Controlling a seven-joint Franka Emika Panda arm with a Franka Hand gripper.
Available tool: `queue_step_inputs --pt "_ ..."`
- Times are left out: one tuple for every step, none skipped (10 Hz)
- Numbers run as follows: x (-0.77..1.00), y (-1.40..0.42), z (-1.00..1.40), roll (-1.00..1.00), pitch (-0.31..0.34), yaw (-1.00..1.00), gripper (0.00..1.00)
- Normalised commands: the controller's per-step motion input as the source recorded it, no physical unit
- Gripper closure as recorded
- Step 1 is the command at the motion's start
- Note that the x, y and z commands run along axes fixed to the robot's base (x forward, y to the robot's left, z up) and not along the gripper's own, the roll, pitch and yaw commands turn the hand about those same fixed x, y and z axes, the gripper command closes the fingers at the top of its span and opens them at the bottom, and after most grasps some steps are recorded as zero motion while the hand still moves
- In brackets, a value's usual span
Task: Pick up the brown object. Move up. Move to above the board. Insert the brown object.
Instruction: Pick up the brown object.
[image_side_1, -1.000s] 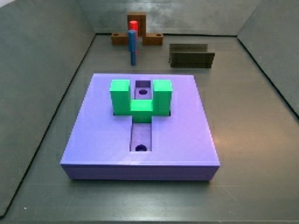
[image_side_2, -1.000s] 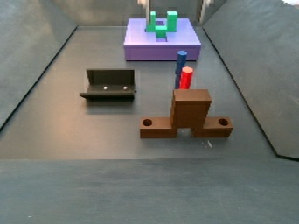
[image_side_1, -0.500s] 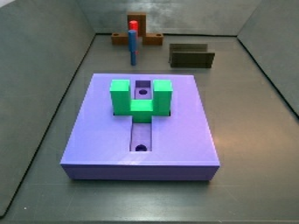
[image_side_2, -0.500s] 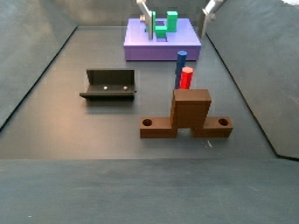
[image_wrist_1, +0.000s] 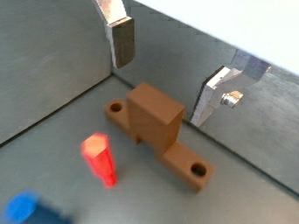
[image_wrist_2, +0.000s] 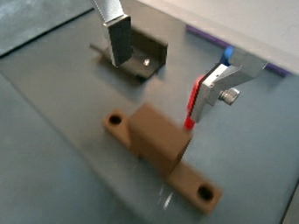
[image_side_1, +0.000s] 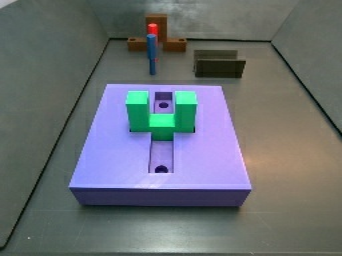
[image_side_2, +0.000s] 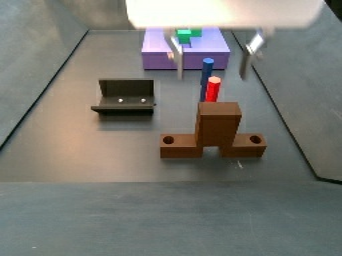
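The two-finger silver gripper (image_wrist_1: 167, 74) hangs wide open and empty above the flat orange-brown bar with a raised middle block (image_wrist_1: 156, 129), which rests on the grey floor beside the separate red and blue pegs (image_wrist_1: 100, 159), clear of both fingers.

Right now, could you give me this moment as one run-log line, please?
phase: approach | gripper: open, empty, above floor | brown object: on floor, ungrasped | board: groove unfilled

Orange-brown brown object (image_wrist_1: 156, 131), purple board (image_side_1: 160, 142), silver end effector (image_wrist_1: 167, 72) fingers (image_wrist_1: 121, 41)
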Motion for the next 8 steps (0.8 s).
queue_step_inputs --pt "-0.03 0.29 -0.28 0.03 0.000 -0.12 0.00" --pt "0.00 0.03 -0.34 0.00 0.000 -0.08 0.00" --pt "0.00 0.00 -0.29 -0.02 0.000 -0.05 0.00" --pt "-0.20 0.03 -0.39 0.00 0.000 -0.03 0.00" --pt "-0.18 0.02 -0.38 0.00 0.000 -0.01 0.00" --pt "-0.14 0.00 -0.32 0.00 0.000 0.00 0.00" --pt "-0.14 0.04 -0.26 0.10 0.000 0.00 0.00" --pt "0.00 0.00 -0.18 0.13 0.000 0.00 0.00"
